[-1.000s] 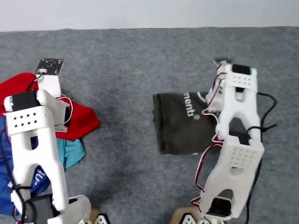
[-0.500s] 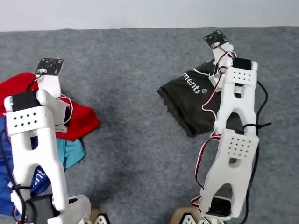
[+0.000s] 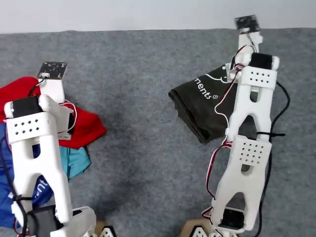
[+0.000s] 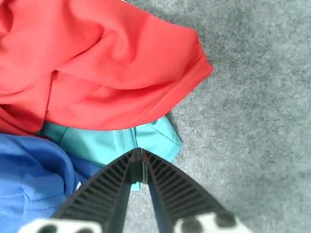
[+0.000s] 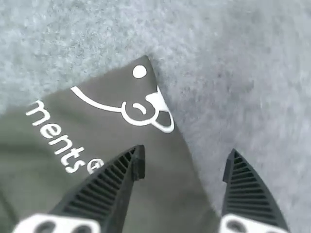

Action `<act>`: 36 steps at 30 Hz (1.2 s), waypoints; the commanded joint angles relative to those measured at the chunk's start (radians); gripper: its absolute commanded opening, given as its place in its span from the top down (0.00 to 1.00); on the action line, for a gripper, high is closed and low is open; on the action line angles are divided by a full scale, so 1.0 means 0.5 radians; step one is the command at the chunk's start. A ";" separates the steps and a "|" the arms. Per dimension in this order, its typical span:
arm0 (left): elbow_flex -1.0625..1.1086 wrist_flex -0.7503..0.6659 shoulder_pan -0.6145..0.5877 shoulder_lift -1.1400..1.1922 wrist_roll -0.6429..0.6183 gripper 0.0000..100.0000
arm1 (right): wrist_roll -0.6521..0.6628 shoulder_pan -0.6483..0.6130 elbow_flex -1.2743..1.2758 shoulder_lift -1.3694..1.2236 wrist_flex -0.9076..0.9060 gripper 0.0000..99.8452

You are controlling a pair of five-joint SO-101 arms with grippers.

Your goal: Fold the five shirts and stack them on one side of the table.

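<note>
My right gripper sits spread wide over the far corner of the folded dark shirt, left gripper pinched together above the teal shirt hem, open grey table between.

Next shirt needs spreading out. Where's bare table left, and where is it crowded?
The widest bare patch of table runs down the middle, between the red shirt and the folded dark shirt. The far strip beyond both is also free. The left side is crowded: the red shirt, teal shirt and blue shirt lie heaped under the left arm.
</note>
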State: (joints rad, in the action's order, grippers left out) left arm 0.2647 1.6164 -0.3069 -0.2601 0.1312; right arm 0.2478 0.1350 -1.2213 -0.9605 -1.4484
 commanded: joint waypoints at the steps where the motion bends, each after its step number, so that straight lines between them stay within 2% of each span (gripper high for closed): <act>1: -0.011 0.003 0.012 -0.077 -0.015 1.00 | -0.255 0.026 -0.279 0.044 -0.244 0.73; 7: -0.011 0.003 0.012 -0.077 -0.015 1.00 | -0.534 0.017 -0.555 0.029 -0.667 0.73; 11: -0.011 0.006 0.012 -0.077 -0.015 1.00 | -0.755 0.044 -0.571 0.048 -0.686 0.73; 18: -0.011 0.006 0.012 -0.080 -0.015 1.00 | -1.344 0.063 -0.552 0.078 -0.698 0.73; 23: -0.017 0.031 0.012 -0.080 -0.015 1.00 | -1.596 0.002 -0.141 0.293 -0.698 0.71; 29: -0.017 0.031 0.012 -0.080 -0.015 1.00 | -1.829 -0.029 0.516 0.554 -0.674 0.61; 36: -0.014 0.031 0.012 -0.080 -0.015 1.00 | -1.857 -0.060 0.546 0.342 -0.575 0.61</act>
State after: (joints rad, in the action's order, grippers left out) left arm 0.2647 1.6164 -0.3069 -0.2601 0.1312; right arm -0.6682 0.1243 -0.9406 -0.7779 -1.7461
